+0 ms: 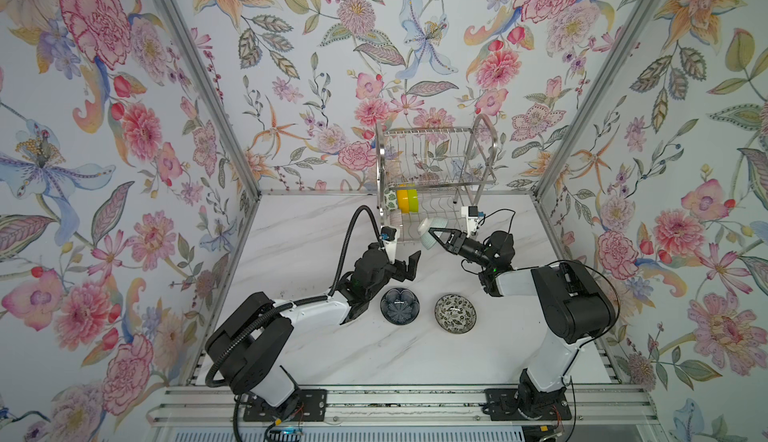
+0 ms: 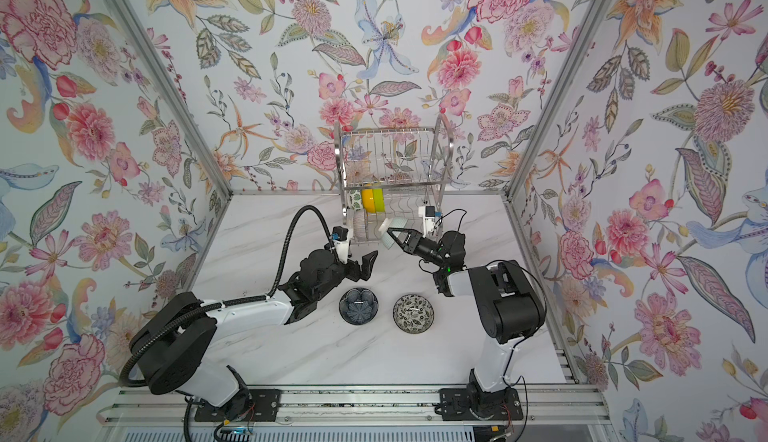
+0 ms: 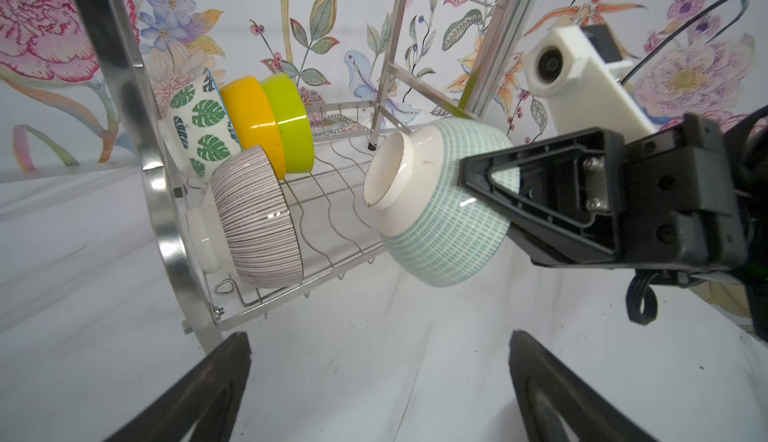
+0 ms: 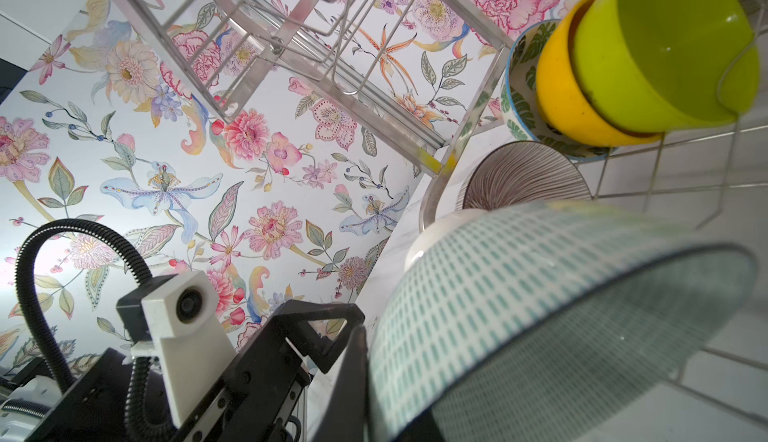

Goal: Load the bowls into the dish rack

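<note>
Pinching the pale green dash-patterned ceramic bowl (image 1: 427, 243) by its rim, the right gripper (image 1: 434, 234) tips it on edge at the lower shelf of the two-tier steel wire dish rack (image 1: 379, 161) in both top views; the left gripper (image 1: 407, 266) sits spread and empty. Left wrist: it hangs near the brown-striped ceramic bowl (image 3: 253, 219), so if it's released crooked, I reckon it knocks that one or rolls off. Right wrist: the bowl hides the slot below.

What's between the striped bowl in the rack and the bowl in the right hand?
Only bare wires of the rack separate striped bowl from pale green bowl; left wrist view shows it.
</note>
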{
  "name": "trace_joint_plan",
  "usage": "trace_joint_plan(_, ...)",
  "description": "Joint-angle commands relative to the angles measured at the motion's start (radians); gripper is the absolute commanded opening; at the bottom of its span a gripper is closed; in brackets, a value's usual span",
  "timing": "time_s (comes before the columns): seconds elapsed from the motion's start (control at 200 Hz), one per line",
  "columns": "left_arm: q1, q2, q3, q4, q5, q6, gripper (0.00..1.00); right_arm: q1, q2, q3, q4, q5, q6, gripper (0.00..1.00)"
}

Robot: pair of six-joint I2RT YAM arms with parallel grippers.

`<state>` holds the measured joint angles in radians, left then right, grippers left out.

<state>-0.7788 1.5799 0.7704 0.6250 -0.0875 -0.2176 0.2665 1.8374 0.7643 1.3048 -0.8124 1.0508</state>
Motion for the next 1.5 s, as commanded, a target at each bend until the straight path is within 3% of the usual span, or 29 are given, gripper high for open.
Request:
trace_joint_plan(0.0, 0.006, 0.017, 0.027, -0.059, -0.087, 0.111, 0.99, -0.005, 0.029, 0.072, 0.139, -0.010, 0.036, 0.00)
trace_joint_plan(0.375, -0.051, 0.057, 0.006, 0.020, -0.325, 0.409, 0.99, -0.006, 0.149, 0.195, 0.149, -0.013, 0.077, 0.00)
trace_joint_plan(0.606, -0.060, 0.091, -0.020, 0.103, -0.351, 0.528, 0.99, -0.009, 0.222, 0.265, 0.139, -0.035, 0.092, 0.00)
trace_joint_plan(0.826, -0.057, 0.105, -0.037, 0.131, -0.329, 0.541, 0.99, -0.009, 0.278, 0.315, 0.122, -0.063, 0.095, 0.00)
trace_joint_plan(1.086, -0.013, 0.100, -0.043, 0.079, -0.294, 0.440, 0.99, -0.009, 0.328, 0.347, 0.104, -0.085, 0.096, 0.00)
trace_joint_plan(1.496, -0.005, 0.085, -0.061, 0.090, -0.261, 0.401, 0.99, 0.007, 0.405, 0.403, 0.127, -0.107, 0.140, 0.00)
